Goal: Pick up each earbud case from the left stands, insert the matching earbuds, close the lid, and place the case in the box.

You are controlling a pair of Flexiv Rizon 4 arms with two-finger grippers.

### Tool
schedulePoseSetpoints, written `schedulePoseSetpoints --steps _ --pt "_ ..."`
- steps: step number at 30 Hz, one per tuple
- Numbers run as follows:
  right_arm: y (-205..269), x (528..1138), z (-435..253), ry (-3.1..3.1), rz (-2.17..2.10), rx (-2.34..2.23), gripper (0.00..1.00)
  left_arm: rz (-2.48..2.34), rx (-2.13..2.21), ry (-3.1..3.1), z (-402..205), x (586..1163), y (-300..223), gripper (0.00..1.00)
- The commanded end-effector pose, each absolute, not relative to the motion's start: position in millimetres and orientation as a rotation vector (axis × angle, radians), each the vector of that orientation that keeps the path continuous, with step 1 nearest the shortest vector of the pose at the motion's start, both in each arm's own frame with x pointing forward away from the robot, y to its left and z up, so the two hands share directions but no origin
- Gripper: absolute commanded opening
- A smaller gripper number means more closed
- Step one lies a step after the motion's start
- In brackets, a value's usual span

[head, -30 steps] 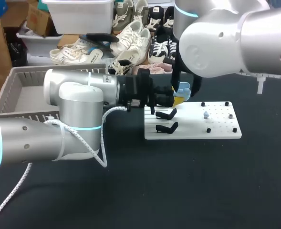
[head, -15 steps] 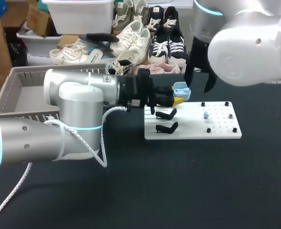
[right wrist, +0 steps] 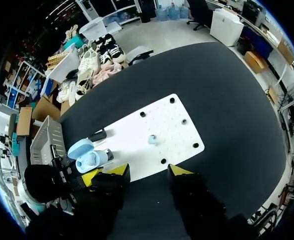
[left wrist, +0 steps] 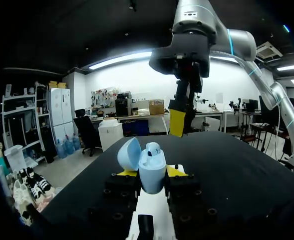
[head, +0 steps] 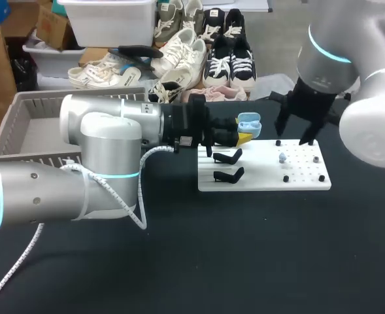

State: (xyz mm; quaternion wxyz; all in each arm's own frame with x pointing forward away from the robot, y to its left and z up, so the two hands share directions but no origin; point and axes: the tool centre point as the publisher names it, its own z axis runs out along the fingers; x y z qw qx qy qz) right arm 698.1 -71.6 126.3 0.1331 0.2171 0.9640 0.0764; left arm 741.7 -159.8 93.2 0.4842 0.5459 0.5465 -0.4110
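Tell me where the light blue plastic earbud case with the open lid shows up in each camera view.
Head view: light blue plastic earbud case at the far left corner of the white perforated board, held in the left tool.
Left wrist view: upright between that tool's own fingers, lid open.
Right wrist view: to the left of the right tool's fingers, beside the board's edge.
Shared landmark: the white perforated board.

A black table (head: pixel 244 261) carries a white perforated board (head: pixel 264 180) right of centre, with small black pegs (head: pixel 321 178) on its right half.
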Motion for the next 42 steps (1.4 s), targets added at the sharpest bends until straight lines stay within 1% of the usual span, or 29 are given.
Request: schedulePoseSetpoints --steps 1,5,12,15,30,42 --pt "-73.7 699.7 114.8 2.803 0.256 0.626 0.47 -1.001 1.328 1.329 92.6 742.0 -160.0 0.0" --pt "-71.8 701.7 100.0 2.829 0.25 0.613 0.47 -1.001 1.328 1.329 92.6 742.0 -160.0 0.0" --pt "-70.9 710.9 76.4 2.853 0.24 0.605 0.52 -1.001 1.328 1.329 92.6 742.0 -160.0 0.0" --pt "-67.8 711.5 70.0 2.856 0.216 0.631 0.49 -1.001 1.328 1.329 92.6 742.0 -160.0 0.0" --pt "-79.2 708.1 50.8 2.819 0.268 0.769 0.49 -1.001 1.328 1.329 92.6 742.0 -160.0 0.0" --pt "-75.4 713.9 49.8 2.828 0.254 0.773 0.49 -0.974 1.275 1.318 95.8 739.3 -134.4 0.0"
